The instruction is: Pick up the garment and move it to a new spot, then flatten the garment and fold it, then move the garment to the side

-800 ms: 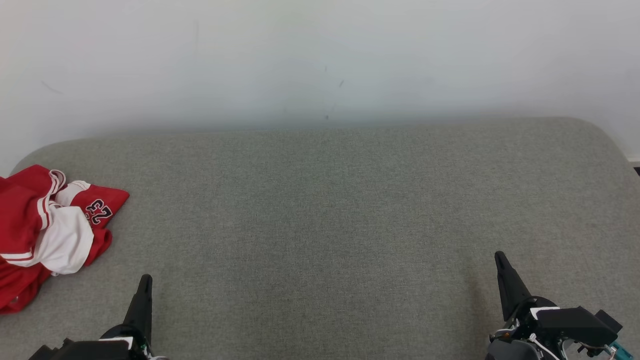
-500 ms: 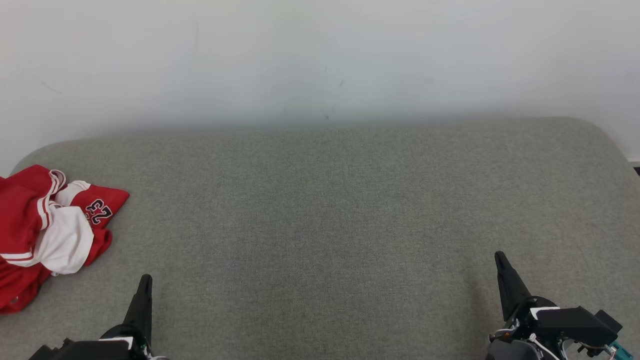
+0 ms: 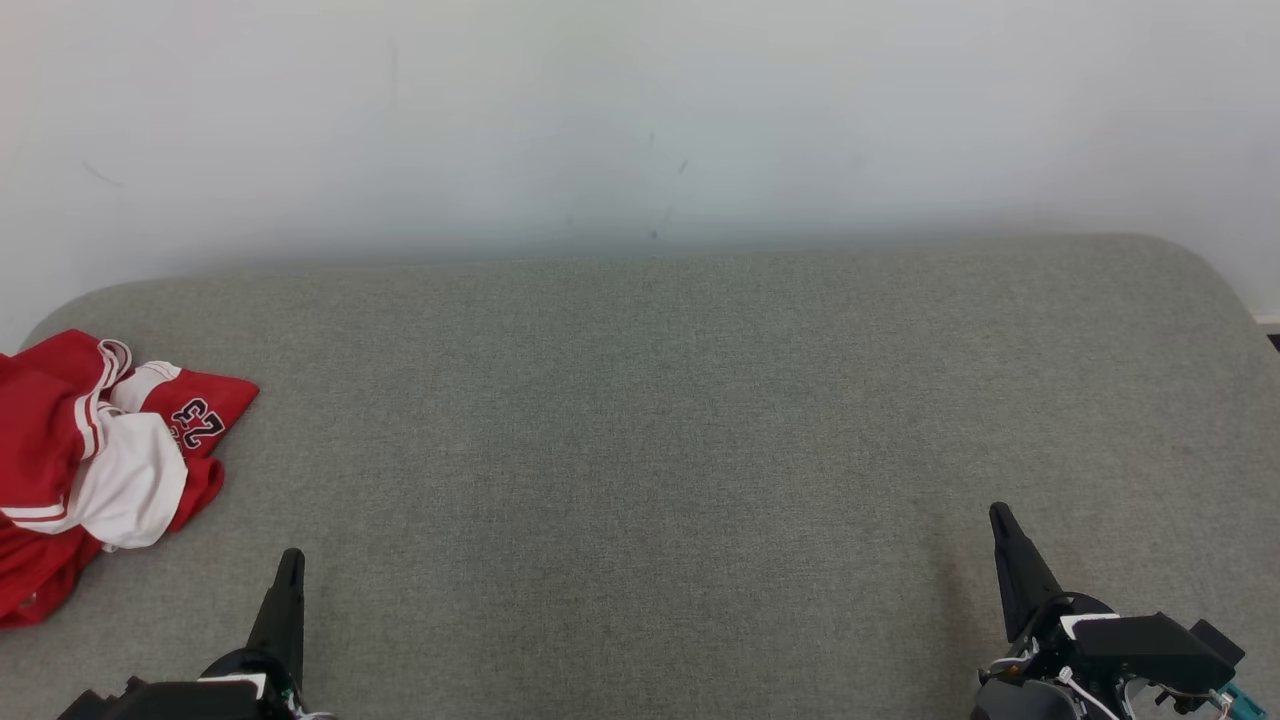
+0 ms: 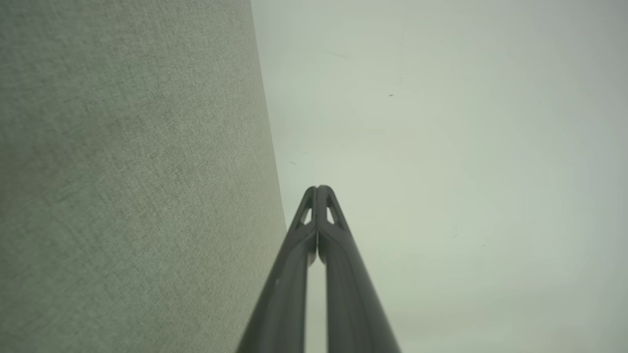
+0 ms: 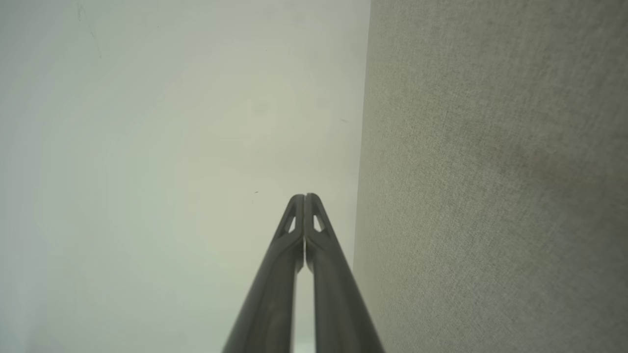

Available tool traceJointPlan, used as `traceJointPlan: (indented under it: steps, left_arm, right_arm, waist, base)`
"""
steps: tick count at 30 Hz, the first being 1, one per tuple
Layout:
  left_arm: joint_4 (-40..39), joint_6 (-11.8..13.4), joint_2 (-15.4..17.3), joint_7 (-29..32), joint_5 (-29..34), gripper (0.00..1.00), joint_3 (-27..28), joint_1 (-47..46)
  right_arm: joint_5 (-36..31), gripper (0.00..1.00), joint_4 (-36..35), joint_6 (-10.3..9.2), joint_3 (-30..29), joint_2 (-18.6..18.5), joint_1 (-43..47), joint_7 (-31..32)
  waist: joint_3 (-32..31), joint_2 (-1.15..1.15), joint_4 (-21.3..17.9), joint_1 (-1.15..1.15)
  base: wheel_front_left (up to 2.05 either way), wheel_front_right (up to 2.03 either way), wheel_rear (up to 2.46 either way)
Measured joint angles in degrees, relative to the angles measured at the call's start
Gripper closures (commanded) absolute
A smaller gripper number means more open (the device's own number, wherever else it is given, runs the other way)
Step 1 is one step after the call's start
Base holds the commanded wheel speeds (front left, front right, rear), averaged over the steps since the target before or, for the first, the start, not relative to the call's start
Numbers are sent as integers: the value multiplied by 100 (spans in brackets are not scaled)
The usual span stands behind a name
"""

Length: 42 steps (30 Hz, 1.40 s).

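**Garment waiting untouched, both grippers idling closed**

The crumpled red-and-white garment (image 3: pixel 90 470), a soft jersey printed with a dark 23, is lying in a heap at the far left edge of the grey woven upholstered surface (image 3: pixel 640 420), running partly out of the head view. Nothing is changing: over the last moments the heap is keeping its shape and place, and neither arm is shifting, so by my judgement the pick-up is not yet starting. The left gripper (image 3: pixel 290 560) is hovering near the heap but apart from it. The right gripper (image 3: pixel 1000 515) is waiting well away on the other side. In both wrist views the two dark fingers are pressing tip to tip, holding nothing. The surface is stretching wide and even towards a pale wall (image 3: pixel 640 120) carrying a few faint marks.
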Motion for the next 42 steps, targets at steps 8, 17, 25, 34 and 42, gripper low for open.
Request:
traceJointPlan:
  steps: [8, 17, 25, 34, 42]
  left_arm:
    - [0, 0, 0, 0, 0, 100, -1, 0]
    - [0, 0, 0, 0, 0, 100, -1, 0]
    - [192, 2, -38, -62, 15, 0, -53, 221]
    - [21, 2, -40, -316, 506, 0, -80, 248]
    - [-78, 2, -38, -516, 1390, 0, -86, 261]
  right_arm:
    - [0, 100, 0, 0, 0, 0, 0, 0]
    - [0, 100, 0, 0, 0, 0, 0, 0]
    - [-27, 0, 231, 0, 58, 11, 237, -74]
    - [-617, 0, 125, 0, 250, 13, 246, -319]
    - [-1363, 0, -16, 0, 392, 13, 259, -517]
  waist:
    - [0, 0, 0, 0]
    - [0, 0, 0, 0]
    - [5, 0, 0, 0]
    - [11, 0, -1, 0]
    - [10, 0, -3, 0]
  base:
    - [0, 0, 0]
    - [0, 0, 0]
    - [0, 0, 0]
    - [0, 0, 0]
    - [0, 0, 0]
